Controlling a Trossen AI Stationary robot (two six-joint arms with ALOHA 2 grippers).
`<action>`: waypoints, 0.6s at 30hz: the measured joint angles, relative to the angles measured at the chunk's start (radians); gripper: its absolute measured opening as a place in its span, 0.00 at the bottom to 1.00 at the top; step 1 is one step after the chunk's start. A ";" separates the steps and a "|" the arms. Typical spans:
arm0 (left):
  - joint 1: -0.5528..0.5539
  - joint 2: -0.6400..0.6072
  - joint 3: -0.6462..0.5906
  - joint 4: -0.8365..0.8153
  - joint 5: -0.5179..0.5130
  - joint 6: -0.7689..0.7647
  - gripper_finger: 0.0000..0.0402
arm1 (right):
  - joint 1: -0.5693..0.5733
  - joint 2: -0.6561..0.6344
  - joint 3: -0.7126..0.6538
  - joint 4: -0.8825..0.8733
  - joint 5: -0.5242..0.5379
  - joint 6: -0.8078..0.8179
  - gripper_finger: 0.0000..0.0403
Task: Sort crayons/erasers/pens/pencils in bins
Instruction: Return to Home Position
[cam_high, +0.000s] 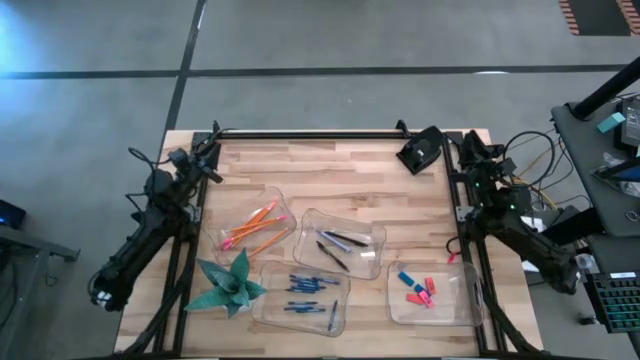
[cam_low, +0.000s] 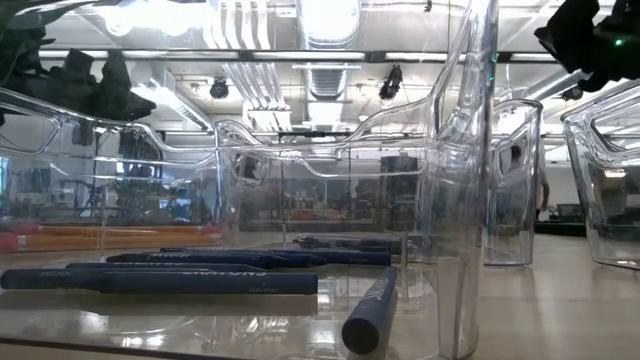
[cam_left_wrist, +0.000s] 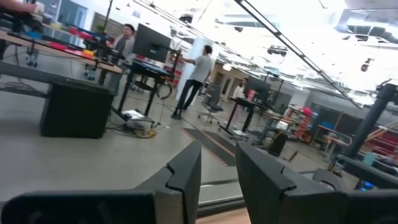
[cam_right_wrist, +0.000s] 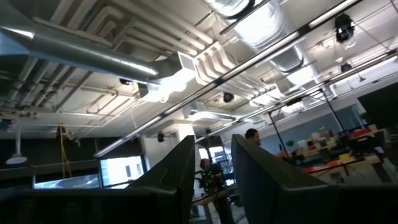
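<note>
jaws of the left gripper (cam_left_wrist: 217, 163) and right gripper (cam_right_wrist: 211, 149) stand a narrow slit apart, empty, arms folded at the table (cam_high: 330, 170) sides. pencils (cam_high: 250, 222), pens (cam_high: 335, 245), blue crayons (cam_high: 305, 290) and erasers (cam_high: 418, 290) lie in four clear bins (cam_high: 375, 262); the sticks look light, stiff and slick, best pinched mid-length.

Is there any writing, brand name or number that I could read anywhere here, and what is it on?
No text here can be read.
Blue crayons: faint print along the sides, too blurred to read.
Clear bins: no lettering shows.
</note>
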 joint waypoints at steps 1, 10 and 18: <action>0.005 0.000 0.000 0.000 0.000 0.000 0.22 | -0.006 0.000 0.000 0.000 0.000 0.000 0.24; 0.010 0.003 0.000 0.000 0.000 0.000 0.22 | -0.008 0.032 0.000 0.001 0.000 0.000 0.24; 0.010 0.019 0.000 0.000 0.000 0.000 0.22 | -0.008 0.079 0.000 0.001 0.000 0.000 0.24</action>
